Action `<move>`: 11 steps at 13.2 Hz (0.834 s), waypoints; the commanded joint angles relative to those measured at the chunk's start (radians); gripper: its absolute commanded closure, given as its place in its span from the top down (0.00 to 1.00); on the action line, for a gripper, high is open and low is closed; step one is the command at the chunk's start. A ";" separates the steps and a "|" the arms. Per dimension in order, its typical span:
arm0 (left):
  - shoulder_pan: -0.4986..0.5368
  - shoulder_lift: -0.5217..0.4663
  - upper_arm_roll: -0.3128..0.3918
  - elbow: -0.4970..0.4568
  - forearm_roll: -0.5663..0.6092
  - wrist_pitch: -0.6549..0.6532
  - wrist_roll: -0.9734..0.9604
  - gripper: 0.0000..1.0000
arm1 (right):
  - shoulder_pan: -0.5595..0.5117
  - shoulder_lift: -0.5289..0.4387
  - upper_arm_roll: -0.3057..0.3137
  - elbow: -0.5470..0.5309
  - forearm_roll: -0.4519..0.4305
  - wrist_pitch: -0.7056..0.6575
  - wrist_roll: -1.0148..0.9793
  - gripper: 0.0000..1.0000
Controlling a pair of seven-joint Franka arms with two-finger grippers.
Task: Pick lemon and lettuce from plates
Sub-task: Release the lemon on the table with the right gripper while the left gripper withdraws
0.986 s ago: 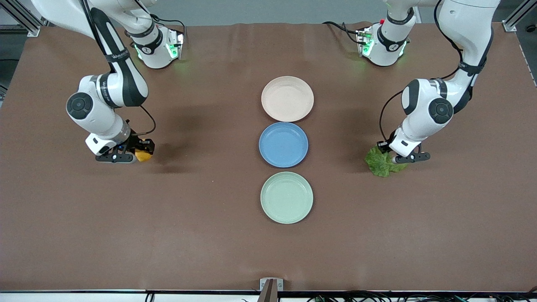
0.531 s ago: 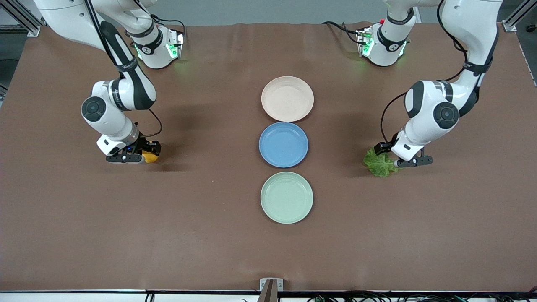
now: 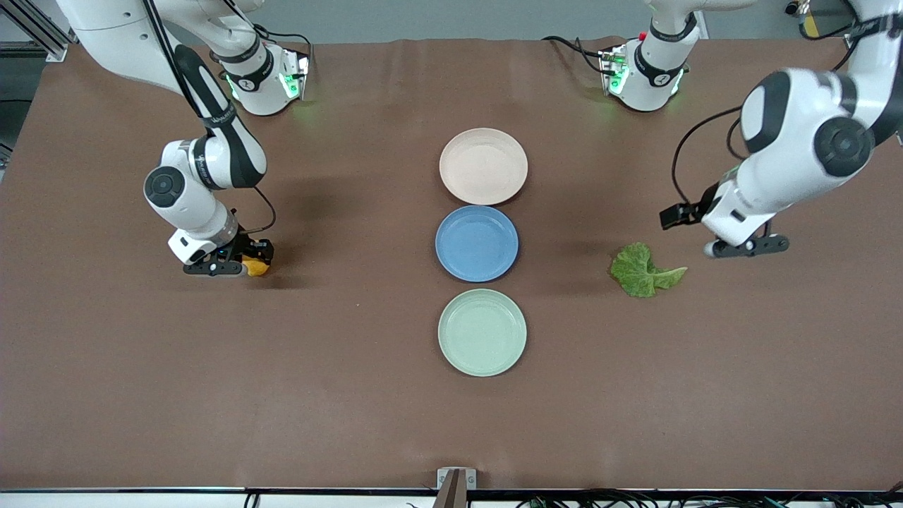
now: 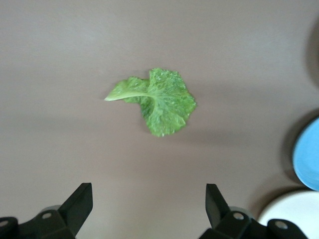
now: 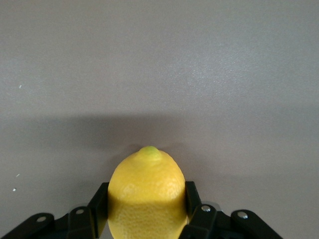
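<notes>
The lettuce [image 3: 643, 271] lies flat on the brown table toward the left arm's end, beside the blue plate; it also shows in the left wrist view [image 4: 157, 101]. My left gripper [image 3: 734, 243] is open and empty, raised above the table beside the leaf. My right gripper [image 3: 243, 267] is shut on the lemon [image 3: 255, 268] low at the table toward the right arm's end; in the right wrist view the lemon [image 5: 147, 196] sits between the fingers [image 5: 99, 206]. The beige-pink plate [image 3: 483, 166] and the mint green plate [image 3: 482, 331] are empty.
A blue plate [image 3: 477, 243] stands between the two task plates in a line down the table's middle. Its edge [image 4: 306, 154] and a pale plate's edge [image 4: 291, 214] show in the left wrist view. The arm bases stand along the table's edge farthest from the camera.
My left gripper has let go of the lettuce and risen away toward its end of the table; the leaf stays on the table. My right gripper has shifted slightly with the lemon.
</notes>
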 commanded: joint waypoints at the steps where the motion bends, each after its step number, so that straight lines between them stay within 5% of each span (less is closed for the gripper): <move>1: 0.038 -0.051 0.001 0.084 -0.017 -0.128 0.024 1.00 | -0.011 0.009 0.011 -0.007 0.009 0.022 -0.012 0.77; 2: 0.044 -0.051 0.002 0.129 -0.017 -0.168 0.024 0.99 | -0.012 0.008 0.011 -0.001 0.010 0.015 -0.012 1.00; 5: 0.097 -0.061 0.002 0.222 -0.017 -0.246 0.082 0.99 | -0.009 -0.032 0.011 0.063 0.009 -0.107 -0.017 1.00; 9: 0.116 -0.064 0.005 0.357 0.002 -0.338 0.105 0.99 | -0.020 -0.061 0.008 0.423 -0.003 -0.667 -0.067 1.00; 11: 0.113 -0.060 -0.002 0.400 0.041 -0.346 0.108 1.00 | -0.038 -0.061 0.008 0.544 -0.005 -0.822 -0.090 1.00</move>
